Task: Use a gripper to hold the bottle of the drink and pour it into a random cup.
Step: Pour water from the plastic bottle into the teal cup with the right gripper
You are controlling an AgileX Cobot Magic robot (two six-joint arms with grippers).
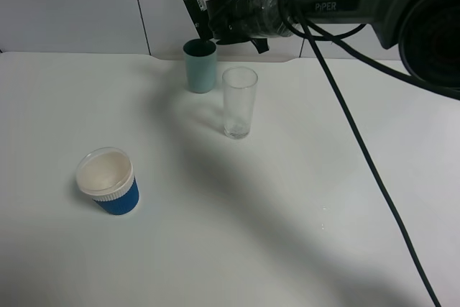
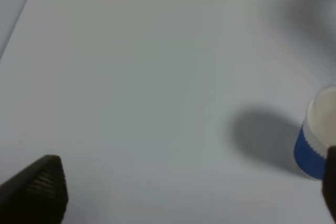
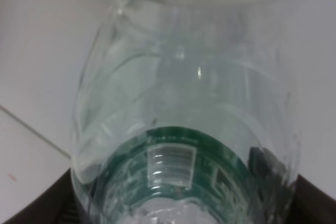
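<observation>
While your right claw grips the bottle above the teal cup, you seem mid-pour; next, tip it steadily, with its mouth over the rim.

Right wrist view: bottle overfills frame; left wrist view: blue cup cut off.
</observation>
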